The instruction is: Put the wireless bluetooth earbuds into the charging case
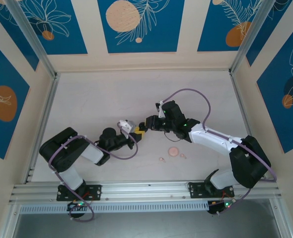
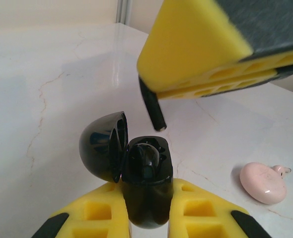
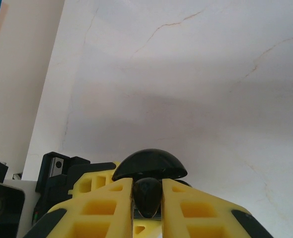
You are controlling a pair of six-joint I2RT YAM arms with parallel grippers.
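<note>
My left gripper [image 2: 147, 187] is shut on the black charging case [image 2: 147, 208] and holds it upright, with its lid [image 2: 103, 146] swung open to the left. One black earbud [image 2: 145, 157] sits in the case. My right gripper [image 3: 147, 184] is shut on a second black earbud [image 3: 147, 197]. In the left wrist view that earbud's stem [image 2: 155, 114] points down just above the open case, apart from it. From above, both grippers [image 1: 136, 133] [image 1: 145, 126] meet tip to tip at mid-table. A pink case [image 1: 174, 151] lies on the table with two pink earbuds [image 1: 161, 159] [image 1: 183, 156] beside it.
The white marbled table [image 1: 102, 99] is ringed by aluminium posts and patterned walls. The pink case [image 2: 262, 182] lies right of my left gripper, with a pink earbud [image 2: 283, 171] on either side. A metal rail [image 1: 146, 188] runs along the near edge.
</note>
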